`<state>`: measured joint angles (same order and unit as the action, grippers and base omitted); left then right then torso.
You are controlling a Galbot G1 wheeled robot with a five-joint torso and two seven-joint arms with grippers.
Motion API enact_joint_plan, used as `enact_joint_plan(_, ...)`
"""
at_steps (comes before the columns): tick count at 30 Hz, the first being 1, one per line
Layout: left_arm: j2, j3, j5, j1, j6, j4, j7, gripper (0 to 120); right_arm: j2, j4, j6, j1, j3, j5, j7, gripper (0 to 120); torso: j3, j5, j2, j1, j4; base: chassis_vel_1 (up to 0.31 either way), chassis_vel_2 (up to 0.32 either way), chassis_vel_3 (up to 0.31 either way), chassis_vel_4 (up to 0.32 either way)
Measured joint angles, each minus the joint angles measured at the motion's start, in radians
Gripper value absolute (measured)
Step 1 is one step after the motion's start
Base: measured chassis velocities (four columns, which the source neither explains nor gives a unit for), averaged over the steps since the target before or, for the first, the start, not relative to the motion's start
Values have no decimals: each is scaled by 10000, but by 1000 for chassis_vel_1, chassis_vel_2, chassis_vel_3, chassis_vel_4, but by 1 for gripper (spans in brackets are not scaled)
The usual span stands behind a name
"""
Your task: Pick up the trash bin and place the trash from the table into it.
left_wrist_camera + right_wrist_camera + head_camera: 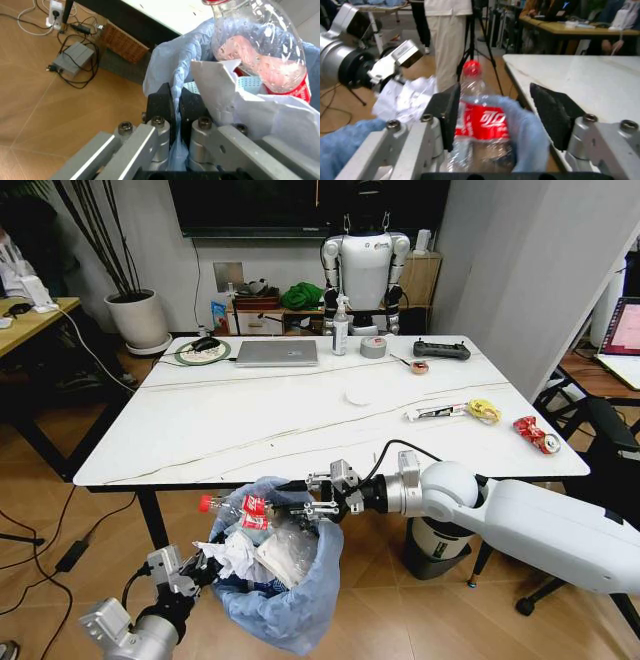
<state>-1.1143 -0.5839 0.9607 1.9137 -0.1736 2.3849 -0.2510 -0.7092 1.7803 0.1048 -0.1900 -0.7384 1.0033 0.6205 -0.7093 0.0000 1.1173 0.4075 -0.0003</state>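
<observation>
Bin held below the table's near edge, bottle lying across its top.

The white marble-look table [300,420] fills the middle of the head view, with a silver laptop [277,353] at its 12 o'clock edge and wrappers [470,411] and a crushed red can [536,435] toward 3 o'clock. Just below its near edge at 6 o'clock hangs the trash bin [285,595], its light-blue bag heaped with crumpled white tissues [240,558]. On top lies the clear red-capped bottle [250,510], long axis roughly level, cap pointing toward 9 o'clock. The right gripper [300,500] hovers at the bottle's 3 o'clock end, fingers spread wide on either side of it without pinching. The left gripper [172,107], at the bin's 8 o'clock rim, has its fingers closed tight on a fold of the bag.
</observation>
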Motion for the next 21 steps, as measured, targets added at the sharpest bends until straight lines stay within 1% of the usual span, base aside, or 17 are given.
enact_joint_plan(6,23,9,-74,50,-10,-19,-73,0,81,-638,11,-185,1709,352,-977,80,-1,2,-1,1,1,0,0,0,0)
enact_joint_plan(7,34,3,-78,66,-11,-19,-78,0,134,-747,-14,-238,2006,371,-1237,84,0,0,0,2,1,0,0,0,0)
enact_joint_plan(8,34,3,-78,66,-11,-19,-78,0,134,-747,-14,-238,2006,371,-1237,84,0,0,0,2,1,0,0,0,0)
enact_joint_plan(10,72,-34,-82,98,-13,-15,-81,0,239,-993,-41,-447,2618,326,-2122,91,0,-1,0,1,-2,0,0,0,0)
enact_joint_plan(12,100,-59,-94,112,-13,2,-82,0,304,-1174,-6,-677,3084,188,-2816,97,0,2,0,2,-1,0,0,0,0)
enact_joint_plan(15,110,-55,-136,156,-14,53,-81,0,430,-1540,440,-1269,3714,-178,-3929,100,-1,4,-1,2,-1,0,0,0,0)
enact_joint_plan(19,117,-46,-178,184,-15,122,-78,0,621,-1691,497,-1728,4102,-301,-4174,100,0,0,0,1,-1,0,0,0,0)
enact_joint_plan(21,111,-53,-198,201,-15,158,-66,0,740,-1633,408,-2084,4321,-304,-4359,100,0,3,0,1,-2,0,0,0,0)
